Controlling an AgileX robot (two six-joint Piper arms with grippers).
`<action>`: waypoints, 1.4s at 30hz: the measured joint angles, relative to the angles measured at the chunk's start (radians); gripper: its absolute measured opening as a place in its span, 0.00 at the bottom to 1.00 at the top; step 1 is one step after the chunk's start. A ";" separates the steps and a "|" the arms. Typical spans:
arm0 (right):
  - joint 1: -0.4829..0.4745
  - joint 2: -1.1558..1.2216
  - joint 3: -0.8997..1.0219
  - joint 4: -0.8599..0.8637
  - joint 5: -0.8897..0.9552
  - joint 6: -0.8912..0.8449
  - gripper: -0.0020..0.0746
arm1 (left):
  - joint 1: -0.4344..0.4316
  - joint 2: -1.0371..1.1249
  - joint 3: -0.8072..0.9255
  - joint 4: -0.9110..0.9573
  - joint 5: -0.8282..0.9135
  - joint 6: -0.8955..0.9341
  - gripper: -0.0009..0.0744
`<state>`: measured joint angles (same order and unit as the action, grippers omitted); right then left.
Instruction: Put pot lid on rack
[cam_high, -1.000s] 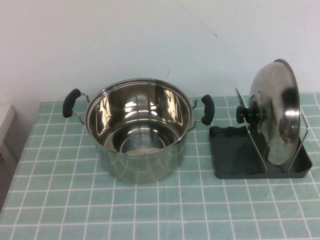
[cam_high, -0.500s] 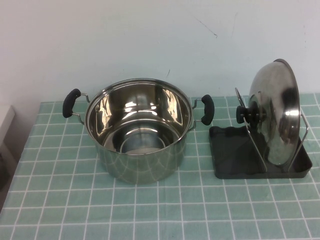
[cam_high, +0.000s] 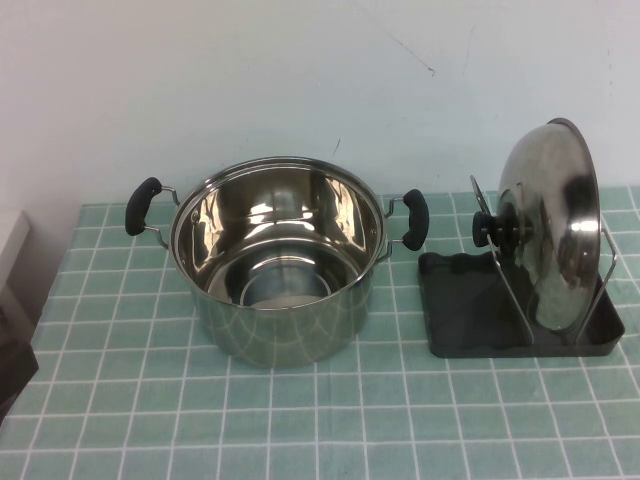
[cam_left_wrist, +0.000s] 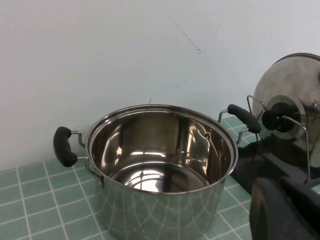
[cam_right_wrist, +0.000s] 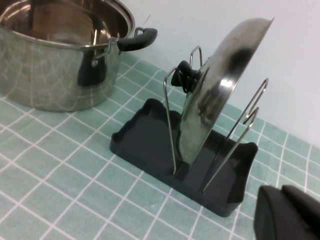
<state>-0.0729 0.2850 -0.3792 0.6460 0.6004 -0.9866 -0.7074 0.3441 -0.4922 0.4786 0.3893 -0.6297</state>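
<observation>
The pot lid (cam_high: 555, 225) stands on edge in the rack (cam_high: 470, 310), held between the wire loops, with its black knob (cam_high: 490, 228) facing the pot. The lid also shows in the left wrist view (cam_left_wrist: 292, 95) and the right wrist view (cam_right_wrist: 220, 90). My left gripper (cam_left_wrist: 287, 210) is shut and empty, well above the table on my side of the pot and apart from it. A dark edge of it shows at the high view's left edge (cam_high: 15, 375). My right gripper (cam_right_wrist: 285, 212) is shut and empty, to the right of the rack (cam_right_wrist: 150, 135) and clear of it.
The deep steel pot (cam_high: 280, 260) with two black side handles stands open on the green checked cloth (cam_high: 300, 420), just left of the rack. A white wall runs close behind both.
A dark part of my left arm has edged further into the high view at the lower left. The lid, rack and pot have not moved.
</observation>
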 joint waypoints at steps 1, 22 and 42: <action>0.000 0.000 0.000 0.001 0.000 0.000 0.03 | 0.000 0.000 0.000 0.000 0.000 0.000 0.01; 0.000 -0.002 0.000 0.003 0.006 -0.002 0.03 | 0.234 -0.220 0.166 -0.154 -0.051 0.319 0.01; 0.000 -0.002 0.000 0.005 0.008 -0.002 0.03 | 0.588 -0.356 0.516 -0.494 -0.176 0.330 0.01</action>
<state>-0.0729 0.2834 -0.3792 0.6506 0.6085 -0.9890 -0.1196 -0.0122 0.0241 -0.0155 0.2134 -0.2994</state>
